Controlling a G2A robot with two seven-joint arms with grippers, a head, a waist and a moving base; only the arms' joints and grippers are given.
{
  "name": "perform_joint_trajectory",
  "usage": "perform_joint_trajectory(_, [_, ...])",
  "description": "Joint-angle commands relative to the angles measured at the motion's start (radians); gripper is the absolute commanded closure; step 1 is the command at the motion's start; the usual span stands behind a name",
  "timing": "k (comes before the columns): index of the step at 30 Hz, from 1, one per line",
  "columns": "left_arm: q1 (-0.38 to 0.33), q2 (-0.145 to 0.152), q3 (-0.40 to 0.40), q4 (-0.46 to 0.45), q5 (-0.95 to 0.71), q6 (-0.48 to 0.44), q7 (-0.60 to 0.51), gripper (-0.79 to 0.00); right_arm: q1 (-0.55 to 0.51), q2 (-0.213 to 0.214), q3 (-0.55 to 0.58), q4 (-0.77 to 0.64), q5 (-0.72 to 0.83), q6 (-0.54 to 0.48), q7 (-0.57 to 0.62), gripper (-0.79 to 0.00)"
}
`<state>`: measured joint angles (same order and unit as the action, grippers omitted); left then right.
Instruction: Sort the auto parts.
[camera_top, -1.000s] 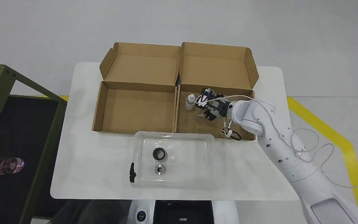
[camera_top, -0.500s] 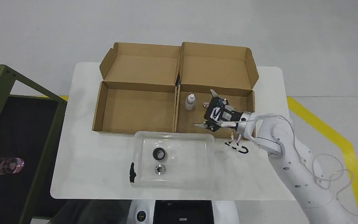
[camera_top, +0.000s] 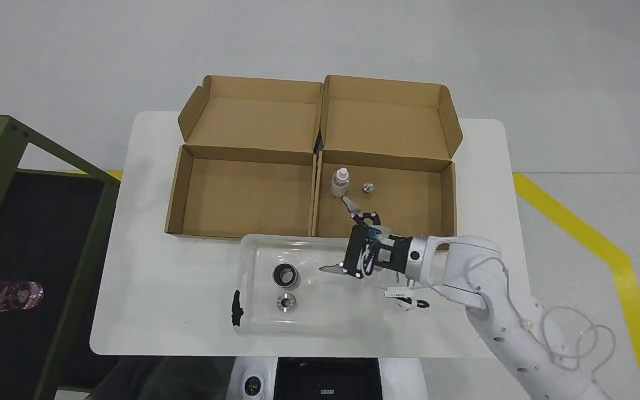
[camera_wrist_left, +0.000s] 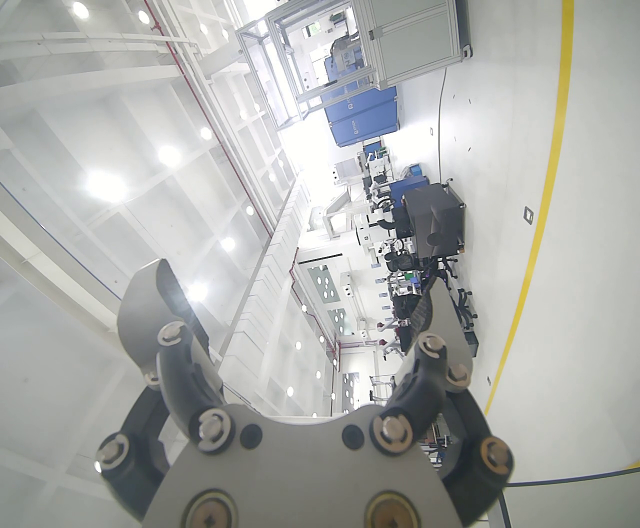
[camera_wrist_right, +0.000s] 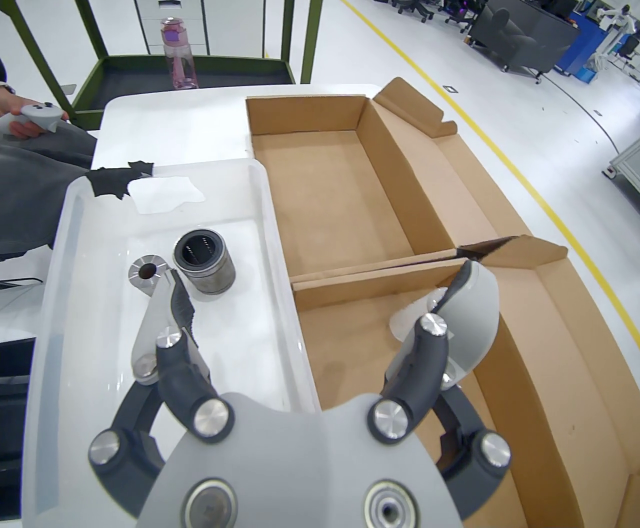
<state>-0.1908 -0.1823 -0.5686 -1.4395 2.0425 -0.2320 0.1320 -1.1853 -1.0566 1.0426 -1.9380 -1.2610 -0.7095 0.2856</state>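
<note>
On our left is the left box (camera_top: 245, 195), with tall brown walls and its lid folded back. Next comes the clear tray (camera_top: 345, 305), at the near side of the table (camera_top: 150, 270). Two metal parts lie in it, close together: a short dark tube (camera_top: 286, 275) and a small silver disc (camera_top: 287, 302). We think both are hard, smooth and heavy for their size, so they could slip. We would pinch the tube across its round sides, low down.

The right gripper (camera_top: 336, 236) hangs over the tray's right end, with its fingers spread wide and nothing in them. One finger is over the tray and the other is over the inside of the right box (camera_top: 410, 200). We think a part must go up over the tray rim and the box wall, or it will bump.

In the right box sit a little white bottle (camera_top: 341, 180) and a small metal piece (camera_top: 368, 186), near each other. The left gripper (camera_wrist_left: 297, 280) points up at the ceiling, wide apart and holding nothing.
</note>
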Motion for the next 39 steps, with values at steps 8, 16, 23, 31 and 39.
perform_joint_trajectory(8, [0.0, 0.0, 0.0, 0.0, 0.0, 0.0, 0.0, -0.785, 0.021, -0.016, -0.094, -0.012, -0.044, 0.007, 0.01, -0.785])
perform_joint_trajectory(16, [0.0, 0.0, 0.0, 0.0, 0.0, 0.0, 0.0, -0.785, 0.049, -0.037, -0.183, 0.008, -0.075, 0.021, 0.02, -0.785])
perform_joint_trajectory(23, [0.0, 0.0, 0.0, 0.0, 0.0, 0.0, 0.0, -0.785, 0.084, -0.058, -0.252, 0.041, -0.087, 0.033, 0.03, -0.785])
perform_joint_trajectory(31, [0.0, 0.0, 0.0, 0.0, 0.0, 0.0, 0.0, -0.785, 0.12, -0.081, -0.309, 0.089, -0.084, 0.045, 0.042, -0.785])
perform_joint_trajectory(39, [0.0, 0.0, 0.0, 0.0, 0.0, 0.0, 0.0, -0.785, 0.154, -0.105, -0.357, 0.14, -0.071, 0.048, 0.056, -0.785])
